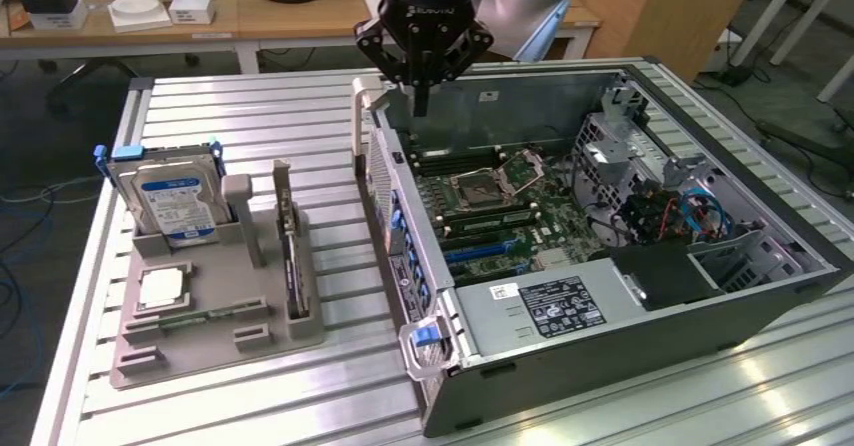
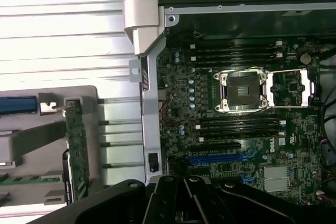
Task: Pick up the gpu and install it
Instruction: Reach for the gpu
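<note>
1. A silver slatted metal bench (image 1: 240,116) carries the work, and wooden desks (image 1: 267,21) are seen in the background.
2. A grey moulded plastic holder (image 1: 174,346) is set on the bench at the exterior view's left.
3. An open dark-grey desktop computer case (image 1: 641,326) is laid on its side just beside the holder. Its green motherboard (image 1: 507,206) is exposed, and so is the silver-framed square processor socket (image 1: 483,188).
4. The gpu (image 1: 286,228), a thin, dark, flat circuit card, is stood on its long edge in a slot of the holder, on the side nearer the case. It is not grasped or touched.
5. A silver hard drive with a blue label (image 1: 171,201) is stood upright in the holder, beside the gpu and apart from it.
6. A narrow green memory stick (image 1: 200,316) and a square silver processor chip (image 1: 163,288) are laid flat in the holder.
7. The black gripper (image 1: 418,101) is held above the far end of the case, over the wall that faces the holder. It is well apart from the gpu.
8. The gripper's fingers are clenched together, and nothing is held between them.
</note>
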You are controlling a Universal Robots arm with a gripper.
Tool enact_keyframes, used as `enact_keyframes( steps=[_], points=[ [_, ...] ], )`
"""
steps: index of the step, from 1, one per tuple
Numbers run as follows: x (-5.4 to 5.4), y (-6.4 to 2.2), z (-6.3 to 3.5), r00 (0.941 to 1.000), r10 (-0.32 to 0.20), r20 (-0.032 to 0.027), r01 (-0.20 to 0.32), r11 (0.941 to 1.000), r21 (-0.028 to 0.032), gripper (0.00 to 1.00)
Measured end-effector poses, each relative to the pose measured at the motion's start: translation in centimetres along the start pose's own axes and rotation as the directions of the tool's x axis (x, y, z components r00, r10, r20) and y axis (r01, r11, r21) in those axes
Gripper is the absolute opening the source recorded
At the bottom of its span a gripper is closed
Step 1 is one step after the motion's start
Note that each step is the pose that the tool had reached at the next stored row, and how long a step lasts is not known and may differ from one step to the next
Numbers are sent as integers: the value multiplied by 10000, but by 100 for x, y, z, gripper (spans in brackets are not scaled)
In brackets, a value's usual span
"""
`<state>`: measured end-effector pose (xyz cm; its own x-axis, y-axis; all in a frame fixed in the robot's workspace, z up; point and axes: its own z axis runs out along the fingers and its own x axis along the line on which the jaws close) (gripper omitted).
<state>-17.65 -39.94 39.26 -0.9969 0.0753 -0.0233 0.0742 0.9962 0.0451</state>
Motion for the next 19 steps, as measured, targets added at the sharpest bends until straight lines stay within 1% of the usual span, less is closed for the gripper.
enact_keyframes(
  steps=[19],
  points=[
    [78,-7,1,10000,1,0,-1,10000,0,10]
  ],
)
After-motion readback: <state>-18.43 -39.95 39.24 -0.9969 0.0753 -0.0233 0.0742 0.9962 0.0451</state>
